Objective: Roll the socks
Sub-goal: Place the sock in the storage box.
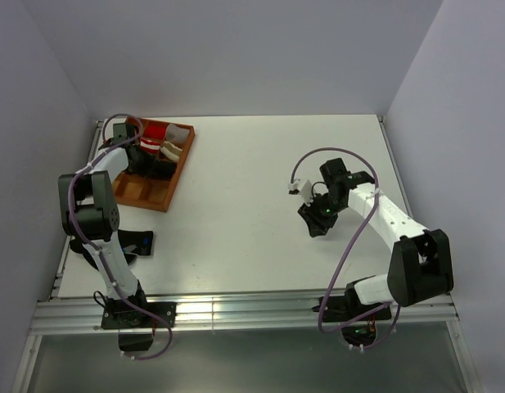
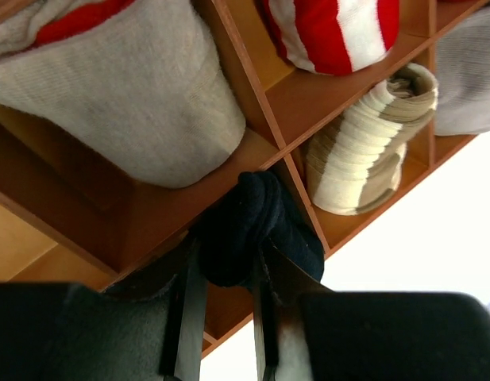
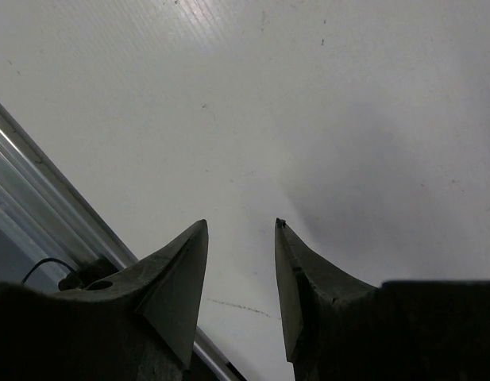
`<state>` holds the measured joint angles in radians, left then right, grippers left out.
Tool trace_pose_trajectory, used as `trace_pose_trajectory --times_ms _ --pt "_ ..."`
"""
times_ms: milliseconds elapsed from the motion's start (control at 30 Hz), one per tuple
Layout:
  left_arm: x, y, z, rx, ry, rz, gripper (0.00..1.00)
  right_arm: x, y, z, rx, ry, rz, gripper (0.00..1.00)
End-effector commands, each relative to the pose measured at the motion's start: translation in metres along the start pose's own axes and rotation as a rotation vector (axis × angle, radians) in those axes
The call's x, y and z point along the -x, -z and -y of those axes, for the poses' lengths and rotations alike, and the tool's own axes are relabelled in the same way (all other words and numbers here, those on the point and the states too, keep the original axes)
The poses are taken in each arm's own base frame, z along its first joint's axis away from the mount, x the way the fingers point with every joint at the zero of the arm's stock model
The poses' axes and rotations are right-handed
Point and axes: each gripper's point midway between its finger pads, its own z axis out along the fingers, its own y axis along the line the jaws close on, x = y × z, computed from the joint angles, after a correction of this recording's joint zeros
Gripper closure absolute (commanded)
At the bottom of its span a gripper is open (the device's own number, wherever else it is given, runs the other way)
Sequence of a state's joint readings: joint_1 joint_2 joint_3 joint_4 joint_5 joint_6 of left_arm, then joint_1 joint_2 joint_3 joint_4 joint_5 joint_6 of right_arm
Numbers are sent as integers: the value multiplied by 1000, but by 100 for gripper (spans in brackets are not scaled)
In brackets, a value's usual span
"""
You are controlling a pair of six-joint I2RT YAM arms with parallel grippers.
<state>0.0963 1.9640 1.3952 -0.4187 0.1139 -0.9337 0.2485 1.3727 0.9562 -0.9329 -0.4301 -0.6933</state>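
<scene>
Black knit, item one: black sock [image 2: 256, 226], bunched into a rounded lump and clenched between the fingers of my left gripper [image 2: 227, 278]. It sits at the far left of the worktop [image 1: 252, 188], right over a crossing of dividers in the wooden tray [image 2: 237, 71]. It touches the partition edge, and I cannot tell which compartment it lies in.

Item two: beige sock [image 2: 125, 95], a bulky ribbed bundle with red showing at its far edge. It fills the compartment just left of the black sock and presses against the same divider.

Item three: red-and-white striped bundle [image 2: 332, 32], in the compartment beyond the black sock.

Item four: cream-and-tan striped bundle [image 2: 364, 143], rolled, in the compartment just right of the black sock, with one partition wall between them.

Item five: grey bundle [image 2: 471, 71], at the tray's right edge, only partly in view.

Obstructions: the tray's upright dividers close in on the black sock on every side, and neighbouring bundles crowd the adjoining cells.

Item six: my right gripper [image 3: 241, 226], released, fingers apart with nothing between them. It hangs over bare white worktop on the right side, well apart from the tray. A metal rail [image 3: 38, 182] runs along the worktop edge beside it.
</scene>
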Motion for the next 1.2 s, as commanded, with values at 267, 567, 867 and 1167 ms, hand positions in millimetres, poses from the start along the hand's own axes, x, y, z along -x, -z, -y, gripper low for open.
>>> trace_pose_trajectory --times_ms 267,567,867,1167 --pt "-7 -12 -42 299 -104 24 100 -8 8 -5 -16 21 5 54" --pt "-11 -21 -44 337 -91 45 100 -11 7 -5 -20 22 -3 54" --pt "-6 -10 -27 303 -101 73 78 -12 6 -4 -24 17 -8 55" --pt "8 17 7 208 -99 104 57 -8 8 -4 -16 13 0 55"
